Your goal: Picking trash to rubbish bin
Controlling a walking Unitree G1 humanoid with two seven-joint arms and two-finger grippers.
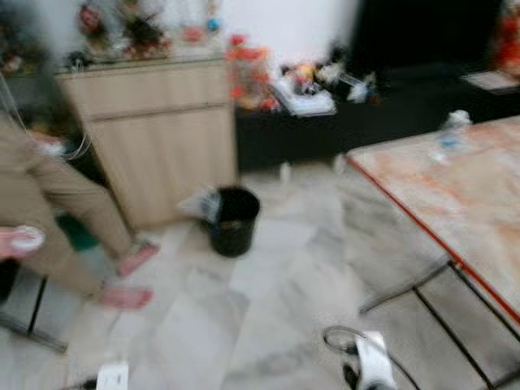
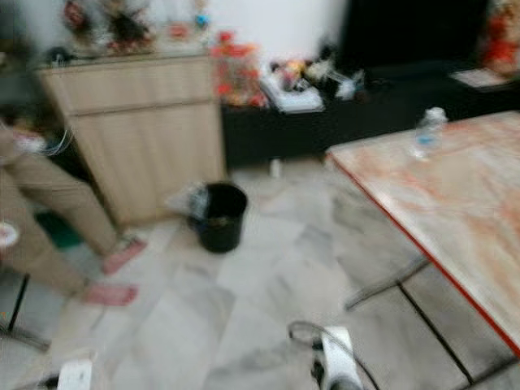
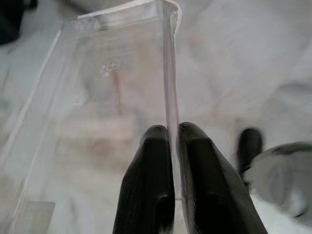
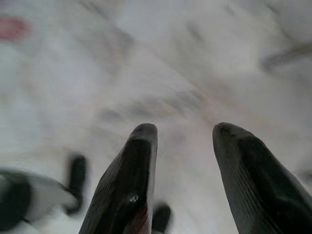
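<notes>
Clear glossy plastic box (image 3: pixel 105 97) — black plastic bin (image 1: pixel 234 219) — polished marble floor (image 1: pixel 276 317).

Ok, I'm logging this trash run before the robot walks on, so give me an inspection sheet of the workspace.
Surface: marble-tiled floor; pictures blurred.
Job's things: black rubbish bin by the wooden cabinet; clear plastic container.
Clutter: plastic bottle on the orange-edged table.
Grippers: left gripper shut on the container's wall; right gripper open, holding nothing.
Cables: a grey loop low in the head views.
Surroundings: a person's legs, left; dark low shelf with oddments.
</notes>
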